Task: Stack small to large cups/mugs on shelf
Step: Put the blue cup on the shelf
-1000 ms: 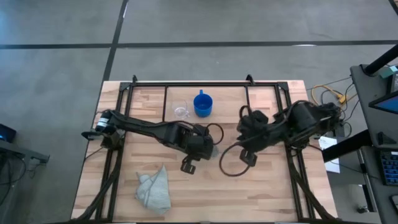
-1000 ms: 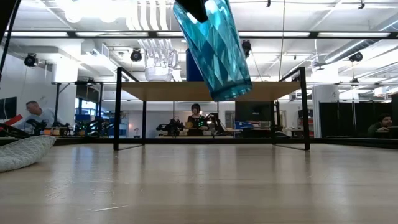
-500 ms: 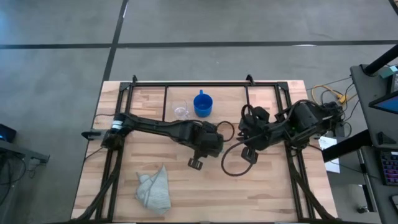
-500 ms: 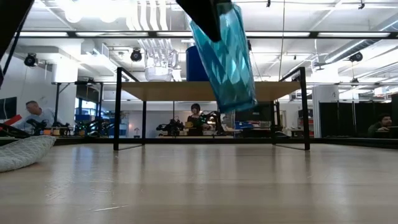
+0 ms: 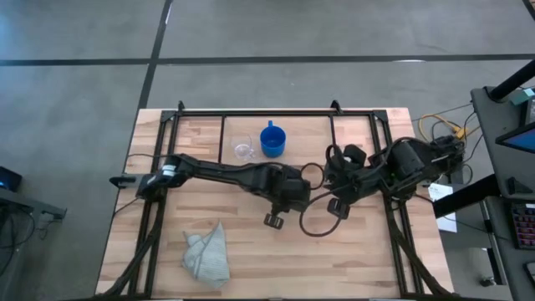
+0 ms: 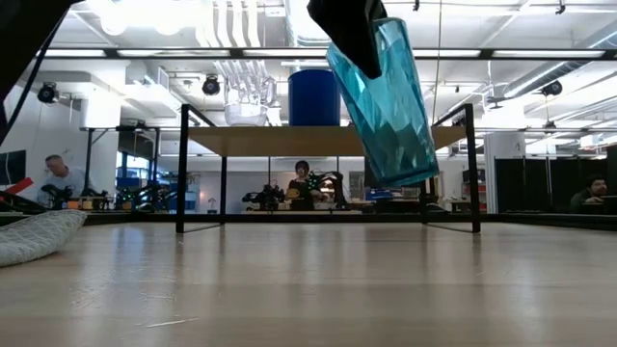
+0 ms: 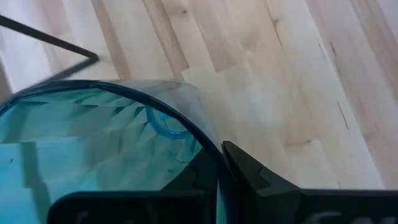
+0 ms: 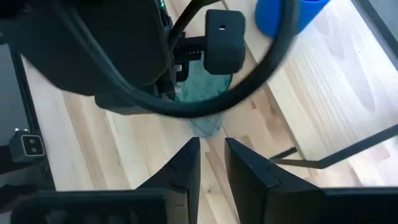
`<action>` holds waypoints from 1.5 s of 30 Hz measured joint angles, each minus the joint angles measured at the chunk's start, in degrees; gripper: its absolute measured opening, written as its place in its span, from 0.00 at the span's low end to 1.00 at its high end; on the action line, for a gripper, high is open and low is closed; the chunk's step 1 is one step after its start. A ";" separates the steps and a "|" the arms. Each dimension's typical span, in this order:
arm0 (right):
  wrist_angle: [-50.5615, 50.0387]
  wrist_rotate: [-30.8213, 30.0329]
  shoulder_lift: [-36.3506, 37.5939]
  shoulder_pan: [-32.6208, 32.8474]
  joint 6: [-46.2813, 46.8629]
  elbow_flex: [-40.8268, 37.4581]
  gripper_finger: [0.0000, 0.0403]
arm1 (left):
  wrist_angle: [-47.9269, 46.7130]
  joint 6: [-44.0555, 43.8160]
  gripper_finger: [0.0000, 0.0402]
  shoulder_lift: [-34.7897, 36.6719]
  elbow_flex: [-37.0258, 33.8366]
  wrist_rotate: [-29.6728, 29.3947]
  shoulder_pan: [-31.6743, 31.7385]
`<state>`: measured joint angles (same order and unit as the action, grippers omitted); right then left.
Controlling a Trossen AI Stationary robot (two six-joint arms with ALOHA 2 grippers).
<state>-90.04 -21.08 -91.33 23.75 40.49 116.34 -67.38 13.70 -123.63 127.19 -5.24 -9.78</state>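
Gripping the tilted teal tumbler (image 6: 386, 101) above the surface near the shelf (image 6: 328, 141), the left pincer (image 5: 294, 194) should level it and place it right of the blue mug (image 5: 272, 140).

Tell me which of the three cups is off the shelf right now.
The teal tumbler: it hangs tilted in the left tool, clear of the table. The blue mug and clear glass cup sit on the shelf.

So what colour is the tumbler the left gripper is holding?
Translucent teal with a faceted pattern; the tumbler in the left gripper shows best in the low view.
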 joint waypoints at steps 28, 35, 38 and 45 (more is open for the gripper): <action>0.19 -2.97 13.24 0.00 5.75 -16.29 0.17 | -3.96 -4.36 0.00 -0.09 -5.32 7.85 0.45; 0.26 -2.99 13.07 0.00 5.60 -16.29 0.17 | -4.10 -4.40 0.00 -0.07 -5.63 8.90 0.41; 0.29 -2.99 13.07 0.00 5.60 -16.29 0.17 | -4.11 -4.43 0.00 -0.07 -5.72 9.52 0.39; 0.47 -2.99 13.07 0.00 5.60 -16.29 0.17 | -3.77 -4.47 0.00 -0.07 -7.05 9.55 0.39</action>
<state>-89.57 -24.08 -78.26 23.75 46.09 100.05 -71.15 9.23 -123.70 120.15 4.31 -9.39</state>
